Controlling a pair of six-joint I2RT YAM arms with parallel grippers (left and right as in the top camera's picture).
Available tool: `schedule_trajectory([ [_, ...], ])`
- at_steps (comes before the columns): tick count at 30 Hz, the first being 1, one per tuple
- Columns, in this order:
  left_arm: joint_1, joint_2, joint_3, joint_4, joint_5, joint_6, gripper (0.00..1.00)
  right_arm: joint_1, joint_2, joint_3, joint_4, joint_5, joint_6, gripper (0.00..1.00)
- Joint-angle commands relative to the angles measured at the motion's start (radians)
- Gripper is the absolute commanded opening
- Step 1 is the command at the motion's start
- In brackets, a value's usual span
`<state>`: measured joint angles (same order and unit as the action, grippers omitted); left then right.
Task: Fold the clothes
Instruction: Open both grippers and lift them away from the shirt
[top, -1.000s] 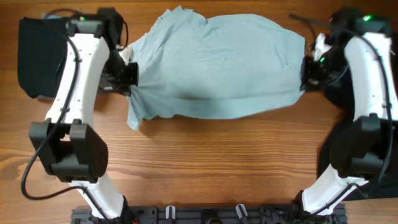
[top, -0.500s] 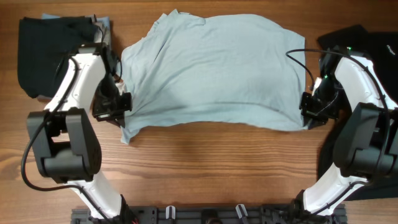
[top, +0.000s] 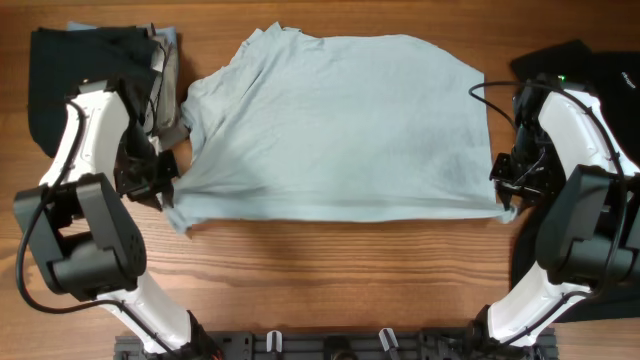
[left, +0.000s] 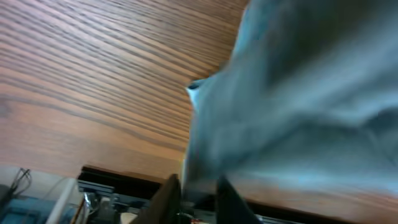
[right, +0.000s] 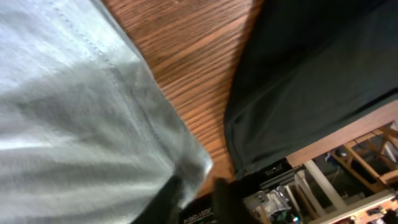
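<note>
Here, shows the light-blue T-shirt flat at the middle of the table, its front corners between the jaws of left gripper and right gripper; cannot tell whether clamped or loose. Risks dragging the hem crooked if withdrawing while snagged

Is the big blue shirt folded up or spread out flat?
Spread out. The light-blue shirt lies wide across the wooden table, its whole body showing, with no half laid over the other.
</note>
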<state>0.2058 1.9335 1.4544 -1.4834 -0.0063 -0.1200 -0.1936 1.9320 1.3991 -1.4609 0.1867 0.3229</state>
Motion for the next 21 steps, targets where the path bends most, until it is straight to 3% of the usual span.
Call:
schedule_trajectory([
  [1,0.005,-0.023,-0.005,0.0,-0.006,-0.016,0.48,-0.003,0.007,-0.002,-0.006,0.039,0.02,0.53],
  [4,0.006,-0.023,-0.005,0.0,-0.006,-0.015,0.54,-0.003,0.007,-0.002,0.002,0.037,0.018,0.67],
  [10,0.006,-0.023,0.006,0.003,0.052,0.017,0.51,-0.003,0.007,0.024,0.047,-0.073,-0.06,0.72],
  [15,-0.009,-0.032,0.01,0.015,0.193,0.118,0.45,-0.003,-0.005,0.132,0.072,-0.229,-0.145,0.71],
  [19,-0.032,-0.069,0.012,0.064,0.227,0.143,0.43,-0.003,-0.068,0.174,0.198,-0.468,-0.225,0.7],
  [20,-0.037,-0.082,0.013,0.079,0.227,0.143,0.42,-0.003,-0.085,0.174,0.246,-0.527,-0.226,0.65],
  [21,-0.042,-0.098,0.017,0.1,0.227,0.142,0.41,-0.003,-0.096,0.174,0.294,-0.576,-0.224,0.53],
])
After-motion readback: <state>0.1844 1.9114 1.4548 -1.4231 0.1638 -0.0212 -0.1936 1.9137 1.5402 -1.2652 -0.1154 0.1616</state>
